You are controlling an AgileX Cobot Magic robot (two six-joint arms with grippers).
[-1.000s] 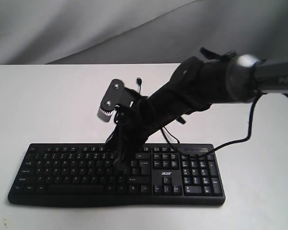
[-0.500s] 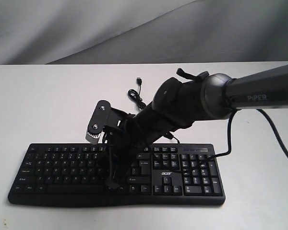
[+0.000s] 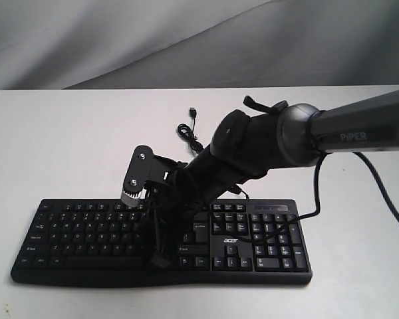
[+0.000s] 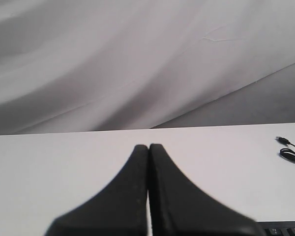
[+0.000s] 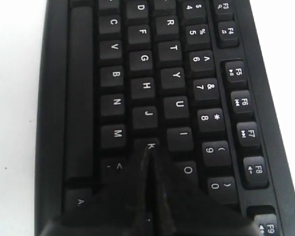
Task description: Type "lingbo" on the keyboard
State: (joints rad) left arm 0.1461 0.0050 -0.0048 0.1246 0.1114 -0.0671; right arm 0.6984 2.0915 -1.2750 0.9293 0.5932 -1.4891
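Observation:
The black keyboard [image 3: 86, 232] with white legends lies along the table's front edge, with the acer logo above its arrow keys. My right gripper [image 3: 161, 258] is shut and empty, and points down at the right part of the letter block. In the right wrist view its tips [image 5: 148, 148] sit at the K key [image 5: 151, 145] and the fingers cover the keys beside it, on the keyboard [image 5: 142, 64]. My left gripper [image 4: 148, 146] is shut and empty over bare white table, with a corner of the keyboard [image 4: 281, 230] beside it. It does not show in the exterior view.
The keyboard's thin black USB cable [image 3: 187, 133] lies coiled on the white table [image 3: 60, 146] behind the keyboard, its plug [image 3: 193, 113] loose; the cable [image 4: 289, 150] also shows in the left wrist view. A grey cloth backdrop [image 3: 120, 40] hangs behind the table. The right arm [image 3: 266, 143] slants over the number pad side.
The right arm has dropped and swung toward the keyboard's front, carrying the shut gripper's tips from the upper key rows down toward the lower rows. Little has moved in the last half second.

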